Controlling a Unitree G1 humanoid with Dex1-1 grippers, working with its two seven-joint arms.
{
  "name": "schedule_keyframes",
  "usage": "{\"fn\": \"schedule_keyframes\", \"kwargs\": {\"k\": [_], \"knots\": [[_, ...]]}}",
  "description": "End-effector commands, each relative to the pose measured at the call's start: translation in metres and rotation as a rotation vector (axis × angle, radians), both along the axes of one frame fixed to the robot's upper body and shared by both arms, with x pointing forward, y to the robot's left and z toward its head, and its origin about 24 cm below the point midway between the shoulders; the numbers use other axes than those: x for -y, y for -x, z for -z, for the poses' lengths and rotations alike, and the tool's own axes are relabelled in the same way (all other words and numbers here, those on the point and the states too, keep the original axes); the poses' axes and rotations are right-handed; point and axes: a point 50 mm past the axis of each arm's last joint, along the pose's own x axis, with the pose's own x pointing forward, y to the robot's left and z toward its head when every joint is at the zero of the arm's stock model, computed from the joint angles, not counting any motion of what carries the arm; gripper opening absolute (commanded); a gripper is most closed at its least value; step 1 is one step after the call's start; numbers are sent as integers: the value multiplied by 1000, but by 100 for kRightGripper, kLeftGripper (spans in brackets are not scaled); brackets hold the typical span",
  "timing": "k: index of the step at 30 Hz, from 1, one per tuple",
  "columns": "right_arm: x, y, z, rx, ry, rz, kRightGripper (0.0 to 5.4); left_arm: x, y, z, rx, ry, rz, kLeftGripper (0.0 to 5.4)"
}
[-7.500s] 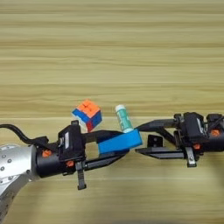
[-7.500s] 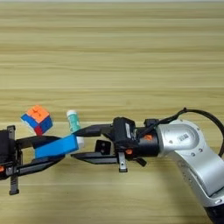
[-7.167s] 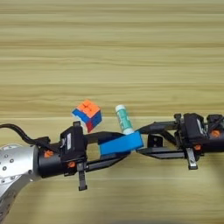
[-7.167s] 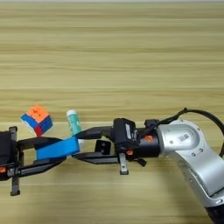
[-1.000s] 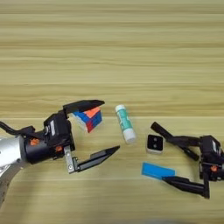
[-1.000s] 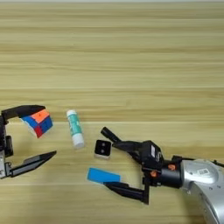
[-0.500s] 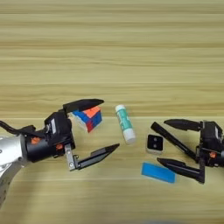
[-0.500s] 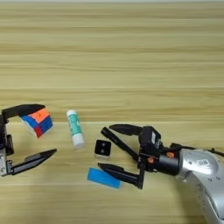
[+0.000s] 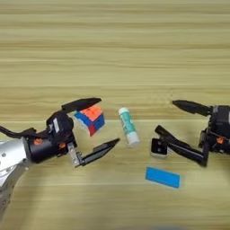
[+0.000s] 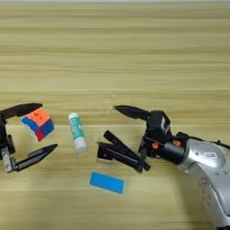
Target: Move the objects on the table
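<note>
Five small things sit on the wooden table [image 9: 115,54], and both grippers are above them with their jaws spread wide, holding nothing.

Left gripper [image 9: 101,122] comes in from the left edge. Its upper finger runs over the far side of the puzzle cube [image 9: 90,119], its lower finger angles out on the near side, so the cube sits in the gap between them, close up under the upper finger. Can't tell if either finger actually touches it. The cube looks tipped on an edge, orange face up, blue and red on the sides.

Just past the left gripper's fingertips, toward the middle, lies the glue stick [image 9: 128,126], flat on the table, white cap end nearer the camera, green body pointing away.

Right gripper [image 10: 112,121] reaches in from the right. Upper finger points out over bare wood; lower finger is held above the table, clear of the little black-and-white square piece [image 9: 159,148] and the black pen lying by it.

Blue block [image 10: 106,183] lies flat outside the right jaws, on the near side of the lower finger, a bit apart from it.
</note>
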Motion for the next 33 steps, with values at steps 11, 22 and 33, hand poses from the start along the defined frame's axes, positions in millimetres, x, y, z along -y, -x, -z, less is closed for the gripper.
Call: {"fn": "schedule_keyframes", "kwargs": {"k": [11, 22, 33], "knots": [[-6, -19, -23, 108, -59, 32, 539, -1, -41, -11, 115, 34, -130, 540], [-7, -25, -26, 128, -64, 43, 539, -3, -53, -12, 126, 27, -143, 540], [1, -22, -34, 151, -43, 91, 539, -6, -47, -14, 120, 31, -149, 540]]}}
